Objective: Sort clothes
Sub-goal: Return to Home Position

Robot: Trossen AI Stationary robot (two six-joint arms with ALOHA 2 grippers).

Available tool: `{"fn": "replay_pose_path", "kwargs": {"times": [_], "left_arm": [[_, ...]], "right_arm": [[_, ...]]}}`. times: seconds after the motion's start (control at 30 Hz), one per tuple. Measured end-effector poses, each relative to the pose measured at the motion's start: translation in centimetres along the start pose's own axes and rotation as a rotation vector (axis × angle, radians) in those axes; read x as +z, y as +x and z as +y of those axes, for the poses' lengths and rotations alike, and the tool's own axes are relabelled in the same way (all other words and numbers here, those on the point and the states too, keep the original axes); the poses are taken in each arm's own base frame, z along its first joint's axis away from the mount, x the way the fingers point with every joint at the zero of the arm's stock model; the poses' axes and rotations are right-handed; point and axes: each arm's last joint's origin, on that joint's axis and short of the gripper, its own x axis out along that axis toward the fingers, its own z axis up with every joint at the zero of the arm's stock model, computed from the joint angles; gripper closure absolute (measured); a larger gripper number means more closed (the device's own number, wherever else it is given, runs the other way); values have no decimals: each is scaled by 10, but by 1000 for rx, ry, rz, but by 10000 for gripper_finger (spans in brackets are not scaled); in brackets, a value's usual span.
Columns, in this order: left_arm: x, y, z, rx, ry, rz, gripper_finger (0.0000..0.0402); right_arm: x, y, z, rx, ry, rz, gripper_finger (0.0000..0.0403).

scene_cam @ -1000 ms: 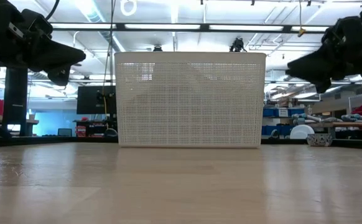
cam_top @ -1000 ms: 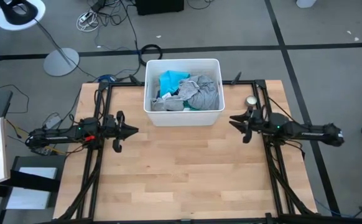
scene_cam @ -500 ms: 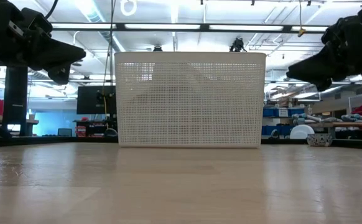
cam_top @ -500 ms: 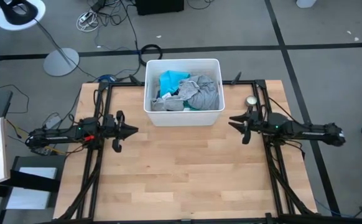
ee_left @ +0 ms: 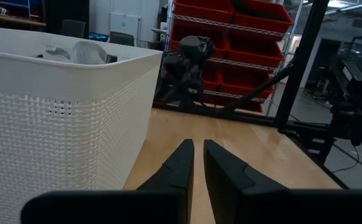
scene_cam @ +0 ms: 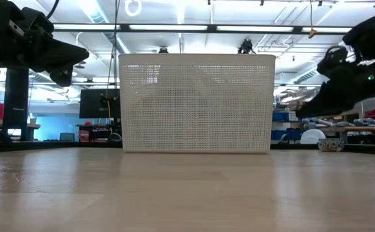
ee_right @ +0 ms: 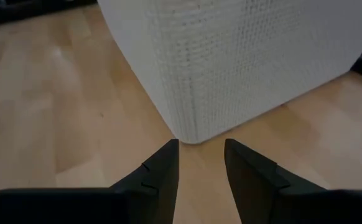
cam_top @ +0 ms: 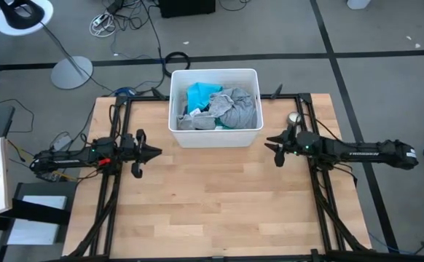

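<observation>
Wooden table [cam_top: 212, 211]: the clothes [cam_top: 223, 108] lie heaped inside the white bin [cam_top: 214, 140]. The left gripper [cam_top: 156, 153], fingers nearly pressed together, and the right gripper [cam_top: 269, 143], slightly spread and empty, flank it. Likely risk: an inward right-arm swing clips the bin corner and shifts it.

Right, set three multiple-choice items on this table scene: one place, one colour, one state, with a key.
1. Where on the wooden table does the white rectangular plastic bin stand?
A. near edge
B. middle of the far edge
C. left corner

2. Which fabric colours show inside the bin?
A. turquoise and grey
B. red and yellow
C. only white

3. What does the right gripper hold?
A. a sock
B. a shirt
C. nothing

1 B: the high view shows it centred at the far edge.
2 A: a turquoise garment and a grey shirt lie in it.
3 C: its fingers stand apart with nothing between them.
</observation>
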Motion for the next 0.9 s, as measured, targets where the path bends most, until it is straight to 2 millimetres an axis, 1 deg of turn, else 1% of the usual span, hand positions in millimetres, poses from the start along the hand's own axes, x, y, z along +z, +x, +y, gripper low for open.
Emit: {"fn": "replay_pose_path", "kwargs": {"times": [0.2,0.9], "left_arm": [[0,0,0,0,0,0,360],[0,0,0,0,0,0,360]], "right_arm": [[-2,4,0,-5,-4,18,273],[-1,4,1,1,-1,13,273]]}}
